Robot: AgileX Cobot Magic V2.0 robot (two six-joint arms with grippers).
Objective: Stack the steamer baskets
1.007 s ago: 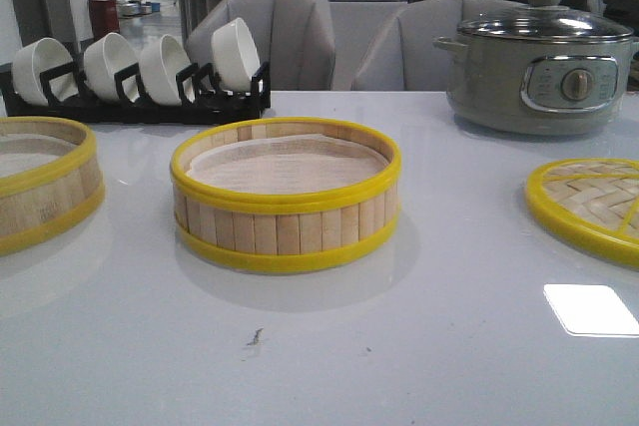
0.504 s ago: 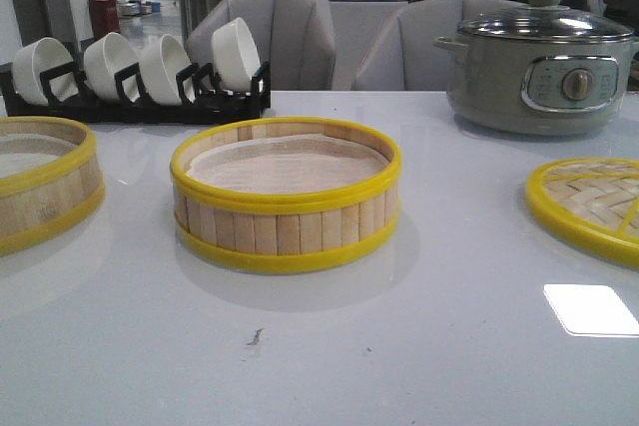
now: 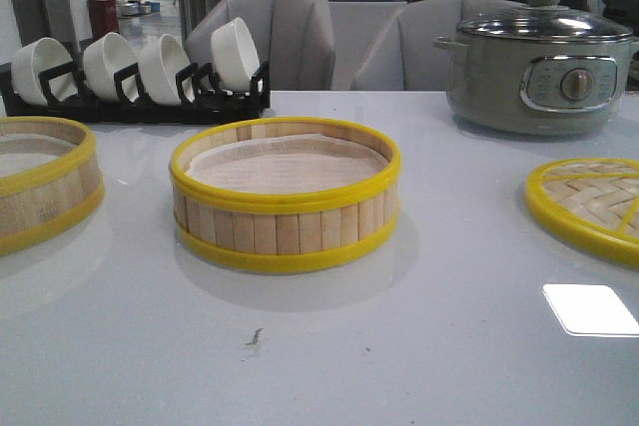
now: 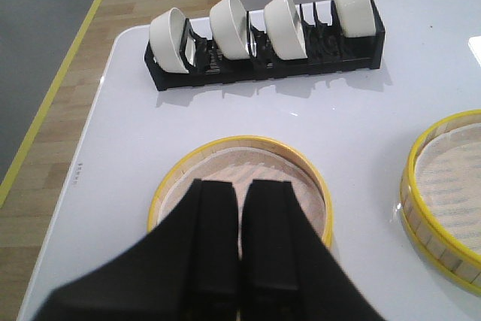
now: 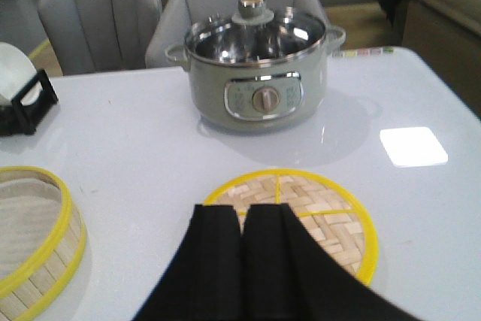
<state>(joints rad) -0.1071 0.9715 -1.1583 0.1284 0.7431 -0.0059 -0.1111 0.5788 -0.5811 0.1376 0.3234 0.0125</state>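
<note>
One steamer basket (image 3: 287, 197) stands in the middle of the white table. The second steamer basket (image 3: 40, 182) stands at the left edge of the front view, partly cut off. In the left wrist view my left gripper (image 4: 242, 186) is shut and empty, above the left basket (image 4: 308, 186); the middle basket (image 4: 443, 186) shows at that view's edge. In the right wrist view my right gripper (image 5: 242, 210) is shut and empty, above the flat woven lid (image 5: 331, 219); the middle basket (image 5: 34, 242) shows there too. Neither gripper shows in the front view.
The woven lid (image 3: 589, 207) lies at the right. A grey electric pot (image 3: 539, 62) stands at the back right. A black rack with several white bowls (image 3: 140, 72) stands at the back left. Two grey chairs (image 3: 300, 37) stand behind the table.
</note>
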